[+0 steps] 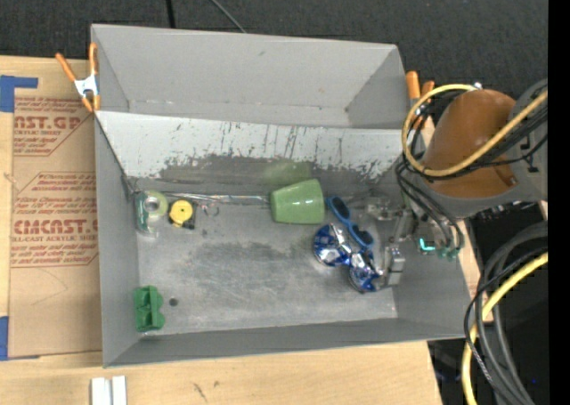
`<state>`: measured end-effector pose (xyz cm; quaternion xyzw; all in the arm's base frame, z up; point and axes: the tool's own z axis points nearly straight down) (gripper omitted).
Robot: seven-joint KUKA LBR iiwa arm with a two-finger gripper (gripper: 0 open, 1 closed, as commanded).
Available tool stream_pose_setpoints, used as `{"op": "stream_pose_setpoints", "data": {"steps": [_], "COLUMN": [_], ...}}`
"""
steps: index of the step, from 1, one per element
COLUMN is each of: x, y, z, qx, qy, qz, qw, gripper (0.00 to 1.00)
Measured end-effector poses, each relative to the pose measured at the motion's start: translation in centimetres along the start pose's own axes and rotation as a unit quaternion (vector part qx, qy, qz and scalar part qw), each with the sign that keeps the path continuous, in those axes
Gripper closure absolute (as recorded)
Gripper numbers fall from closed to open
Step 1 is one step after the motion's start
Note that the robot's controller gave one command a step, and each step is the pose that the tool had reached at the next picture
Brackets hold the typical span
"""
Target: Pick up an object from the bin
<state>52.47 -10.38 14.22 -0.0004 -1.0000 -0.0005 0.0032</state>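
Gripper (393,256) low at 3 o'clock in grey metal bin (240,74), just beside crumpled blue-and-silver foil wrapper (341,252), on its 3 o'clock side. Spread or pressed together: cannot tell. Pale green plastic cup (297,202) lies tipped at wrapper's 11 o'clock.

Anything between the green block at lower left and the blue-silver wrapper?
No. Camera view: bin floor between green block and blue-silver wrapper is bare, save a small dark speck by the block.
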Motion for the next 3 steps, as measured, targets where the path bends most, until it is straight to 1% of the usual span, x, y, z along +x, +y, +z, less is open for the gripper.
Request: {"op": "stream_pose_setpoints", "data": {"steps": [1, 2, 3], "x": [0.4, 0.2, -0.3], "y": [0.3, 0.2, 3.7], "z": [7.6, 7.3, -6.5], "qx": [-0.001, 0.000, 0.000], "qy": [-0.0005, -0.0033, -0.0082], "qz": [0.056, 0.055, 0.069], "qw": [0.9984, 0.9985, 0.9976], "gripper": [0.00, 1.00, 1.00]}}
